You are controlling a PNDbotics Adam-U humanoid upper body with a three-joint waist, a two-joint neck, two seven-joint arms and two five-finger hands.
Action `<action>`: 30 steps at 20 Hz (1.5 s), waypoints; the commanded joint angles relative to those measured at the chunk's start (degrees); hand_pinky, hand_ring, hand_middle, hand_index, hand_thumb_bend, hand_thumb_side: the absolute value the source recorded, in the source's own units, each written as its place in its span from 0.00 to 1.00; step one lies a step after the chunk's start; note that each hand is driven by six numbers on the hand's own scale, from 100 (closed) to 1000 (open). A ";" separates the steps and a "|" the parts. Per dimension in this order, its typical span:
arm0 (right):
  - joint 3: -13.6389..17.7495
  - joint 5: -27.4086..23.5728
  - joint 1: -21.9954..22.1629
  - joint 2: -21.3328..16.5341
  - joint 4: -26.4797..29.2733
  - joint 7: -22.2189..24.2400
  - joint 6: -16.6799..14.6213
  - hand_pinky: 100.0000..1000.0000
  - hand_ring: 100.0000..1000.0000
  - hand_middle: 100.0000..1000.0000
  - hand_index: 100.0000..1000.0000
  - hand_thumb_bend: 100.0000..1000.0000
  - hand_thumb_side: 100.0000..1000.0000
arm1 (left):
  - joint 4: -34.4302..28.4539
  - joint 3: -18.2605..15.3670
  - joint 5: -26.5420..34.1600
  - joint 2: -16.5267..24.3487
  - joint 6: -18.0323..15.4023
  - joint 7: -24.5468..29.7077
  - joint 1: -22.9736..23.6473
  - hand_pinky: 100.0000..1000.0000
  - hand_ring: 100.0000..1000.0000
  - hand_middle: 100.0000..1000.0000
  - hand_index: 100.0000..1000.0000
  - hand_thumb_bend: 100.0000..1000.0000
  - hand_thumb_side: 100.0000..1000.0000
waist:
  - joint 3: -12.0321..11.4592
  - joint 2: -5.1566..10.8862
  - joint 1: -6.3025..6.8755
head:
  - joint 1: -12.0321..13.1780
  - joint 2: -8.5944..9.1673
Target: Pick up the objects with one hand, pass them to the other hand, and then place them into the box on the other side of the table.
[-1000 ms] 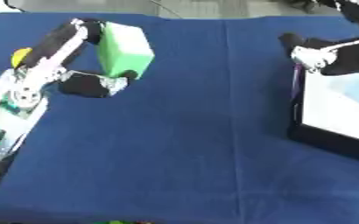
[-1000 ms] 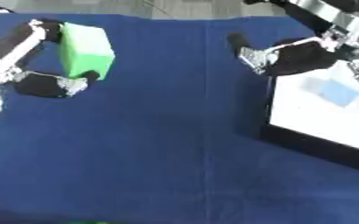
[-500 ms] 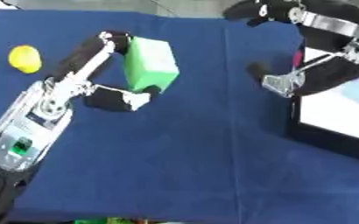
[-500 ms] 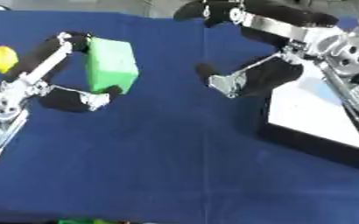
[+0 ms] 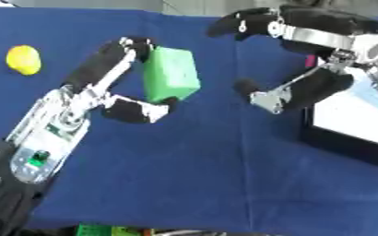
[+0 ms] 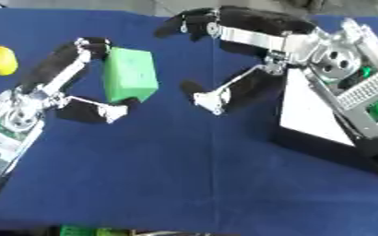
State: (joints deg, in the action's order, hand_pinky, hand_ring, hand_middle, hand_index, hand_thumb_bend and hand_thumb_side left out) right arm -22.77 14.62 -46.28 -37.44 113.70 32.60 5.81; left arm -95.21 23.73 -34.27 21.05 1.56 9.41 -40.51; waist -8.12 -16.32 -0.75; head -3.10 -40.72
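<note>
While the left hand (image 5: pixel 115 99) holds the green block (image 5: pixel 170 74) pinched between fingers and thumb above the blue surface (image 5: pixel 192 175), the right hand (image 5: pixel 305 55) has swung in from the box (image 5: pixel 350 133) side over the last second and now waits just beside the block, fingers spread wide and holding nothing. The gap between the two has nearly shut, so the hand-over looks about to begin (the block isn't touched on that side yet). A yellow thing (image 5: pixel 23 59) lies far left.
</note>
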 commanded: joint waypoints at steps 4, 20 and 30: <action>-0.93 2.63 -2.43 1.71 0.89 0.30 3.06 0.89 1.00 0.93 0.96 0.00 0.21 | -0.39 0.04 -3.25 -1.05 -0.57 -1.51 -0.61 0.75 0.51 0.56 0.57 0.00 0.15 | 0.23 1.52 0.06 | -0.45 -0.47; -4.53 15.21 -3.28 5.62 0.89 3.45 9.11 0.88 1.00 0.91 0.95 0.07 0.18 | -0.84 -0.24 -4.97 -3.26 -0.57 -5.47 -0.92 0.73 0.49 0.54 0.56 0.00 0.15 | 0.19 1.80 -0.22 | -0.91 -0.99; -4.28 18.90 -3.10 7.08 0.89 0.23 11.29 0.88 1.00 0.92 0.96 0.07 0.13 | -0.53 0.05 -4.80 -3.76 -0.75 -6.23 -0.84 0.73 0.48 0.53 0.56 0.00 0.14 | -0.04 1.74 -0.33 | -0.86 -0.72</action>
State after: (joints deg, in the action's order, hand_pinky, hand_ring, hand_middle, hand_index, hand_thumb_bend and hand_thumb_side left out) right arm -27.76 33.06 -48.45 -30.18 113.71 33.63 16.86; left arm -94.86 24.07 -39.09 17.10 0.87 3.45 -40.38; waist -8.16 -15.96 -1.16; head -3.93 -41.67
